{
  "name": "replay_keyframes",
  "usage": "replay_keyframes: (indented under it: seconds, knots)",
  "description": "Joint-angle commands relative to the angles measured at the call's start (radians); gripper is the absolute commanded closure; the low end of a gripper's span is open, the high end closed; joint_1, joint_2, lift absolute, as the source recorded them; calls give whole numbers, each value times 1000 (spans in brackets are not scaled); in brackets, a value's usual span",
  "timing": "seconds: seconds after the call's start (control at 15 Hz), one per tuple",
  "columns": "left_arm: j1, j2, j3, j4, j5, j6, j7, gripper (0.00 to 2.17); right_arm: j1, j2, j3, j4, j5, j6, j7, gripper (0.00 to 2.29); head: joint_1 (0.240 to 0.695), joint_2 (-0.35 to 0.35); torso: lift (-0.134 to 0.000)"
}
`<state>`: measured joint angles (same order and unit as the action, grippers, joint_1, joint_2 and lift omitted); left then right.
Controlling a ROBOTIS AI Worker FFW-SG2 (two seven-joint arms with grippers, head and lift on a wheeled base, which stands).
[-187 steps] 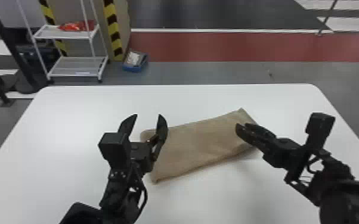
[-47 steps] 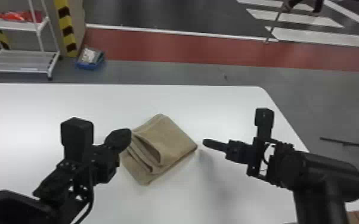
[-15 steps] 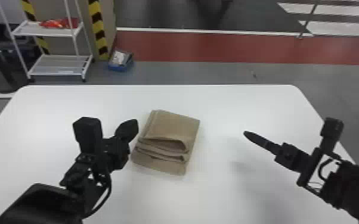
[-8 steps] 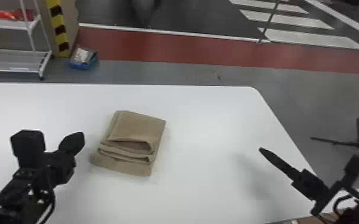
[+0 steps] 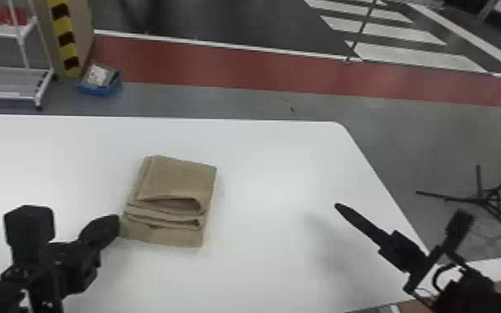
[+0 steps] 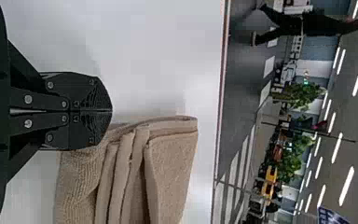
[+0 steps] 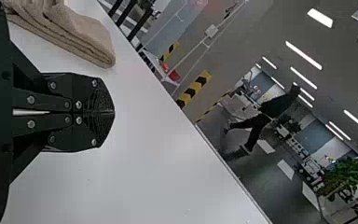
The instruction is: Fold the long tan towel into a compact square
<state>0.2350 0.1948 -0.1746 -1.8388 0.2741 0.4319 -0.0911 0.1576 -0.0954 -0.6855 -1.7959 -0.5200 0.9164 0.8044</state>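
Head view: towel [image 5: 179, 181] lies just beside the left end effector [image 5: 112, 224].

Passage for a claw is offered by the broad stretch of worktop [image 5: 270, 258] between the folded towel [image 5: 179, 179] and the right claw [image 5: 339, 207], and by the strip beyond the towel. The approach to the towel's near left corner is obstructed by the left claw [image 5: 114, 220]; whether the towel is touched cannot be told. The worktop's near right corner is overhung by the right arm [image 5: 470, 293].
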Motion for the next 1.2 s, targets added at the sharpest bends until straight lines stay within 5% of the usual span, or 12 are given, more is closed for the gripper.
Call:
replay_keyframes:
  seconds: [0.0, 0.33, 0.53, 0.73, 0.93, 1.13]
  knots:
    - [27, 0, -16, -45, 5, 43, -16, 2067, -7, 2, 31, -2, 0, 0, -7, 1862, 695, -278, -123]
    - [46, -2, -91, -76, 5, 58, -24, 2067, -23, 14, 164, -65, -6, -9, -83, 1862, 695, -297, -123]
    - [44, -2, -56, -96, 2, -3, 24, 2057, -44, 23, 302, -86, 28, -95, -165, 1862, 695, -273, -123]
    - [40, 0, 18, -91, 10, -86, 59, 2057, -124, 43, 468, -54, 153, -214, -241, 1862, 695, -172, -123]
    - [24, 0, 69, -66, 45, -110, 60, 2057, -240, 92, 572, 101, 250, -294, -249, 1862, 695, -37, -123]
    - [1, -2, 61, -20, 50, -184, 76, 2057, -297, 96, 650, 233, 284, -356, -243, 1862, 695, 35, -123]
